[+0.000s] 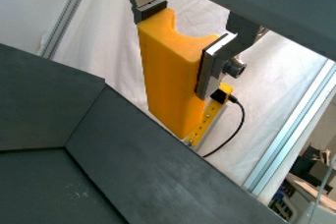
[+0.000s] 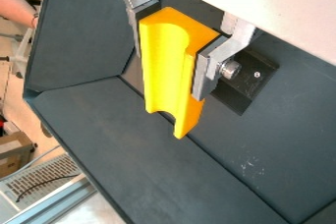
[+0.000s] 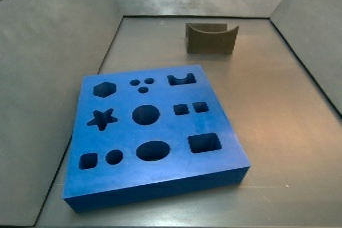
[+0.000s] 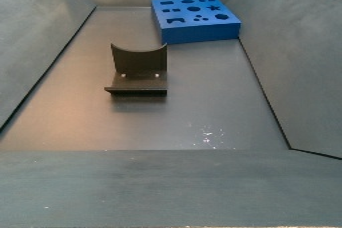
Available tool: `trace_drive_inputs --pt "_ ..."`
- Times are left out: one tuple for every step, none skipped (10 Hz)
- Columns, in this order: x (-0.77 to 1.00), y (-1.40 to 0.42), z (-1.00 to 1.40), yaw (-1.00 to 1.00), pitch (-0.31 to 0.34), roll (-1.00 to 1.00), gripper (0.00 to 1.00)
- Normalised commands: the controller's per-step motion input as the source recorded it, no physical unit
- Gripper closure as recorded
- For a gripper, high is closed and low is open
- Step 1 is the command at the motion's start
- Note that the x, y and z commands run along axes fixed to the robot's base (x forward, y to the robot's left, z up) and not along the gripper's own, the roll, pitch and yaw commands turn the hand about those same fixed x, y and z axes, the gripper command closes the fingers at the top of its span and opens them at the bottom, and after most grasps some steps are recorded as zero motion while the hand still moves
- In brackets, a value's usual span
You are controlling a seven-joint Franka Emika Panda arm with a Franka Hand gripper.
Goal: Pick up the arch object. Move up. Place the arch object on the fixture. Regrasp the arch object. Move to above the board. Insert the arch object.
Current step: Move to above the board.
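Two wrist views both show the pincer (image 1: 184,33) clamped on the small yellow-orange plastic arch object (image 1: 174,76), with its flat silver fingers (image 1: 214,63) pressed against opposite sides of the piece, so it's gripping it for sure. The notch of the piece shows at its held end in a wrist view (image 2: 172,71), opening toward the camera. Neither side view catches the pincer or the yellow piece at all, so where exactly it hangs over the bin I can't tell; one wrist view shows dark grey bin walls and floor behind it, the other a white sheet outside the bin, with the piece clear of the floor. Down on the grey floor (image 3: 281,102), the big thick blue square board (image 3: 154,127) with its star, circle, hexagon, square and arch cut-outs sits toward one end, and every hole looks empty. Well apart from it, near the far wall in a side view, stands the small dark olive-brown fixture (image 3: 211,38) with the U-shaped dip in its top, nothing resting on it. From the opposite side, the fixture (image 4: 136,69) is nearer the camera on its base plate and the board (image 4: 195,18) sits back by the far wall.
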Motion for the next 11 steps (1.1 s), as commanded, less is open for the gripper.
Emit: trace_drive_inputs --pt "0.03 -0.03 0.48 0.09 0.115 -0.04 1.00" --pt "0.02 -0.02 0.31 0.10 0.114 -0.05 1.00" --pt "0.02 -0.02 0.18 0.10 0.111 -0.05 1.00" --pt "-0.46 -1.00 0.03 0.00 -0.035 -1.00 1.00" --pt "-0.46 -1.00 0.04 0.00 -0.044 -1.00 1.00" --pt "-0.48 -1.00 0.05 0.00 -0.056 -1.00 1.00" --pt "-0.49 -1.00 0.03 -0.01 -0.066 -1.00 1.00" --pt "-0.50 -1.00 0.04 -0.01 -0.070 -1.00 1.00" --pt "-0.51 -1.00 0.04 -0.01 -0.073 -1.00 1.00" --pt "-0.53 -1.00 0.03 -0.02 -0.082 -1.00 1.00" --pt "-0.55 -1.00 0.04 -0.02 -0.087 -1.00 1.00"
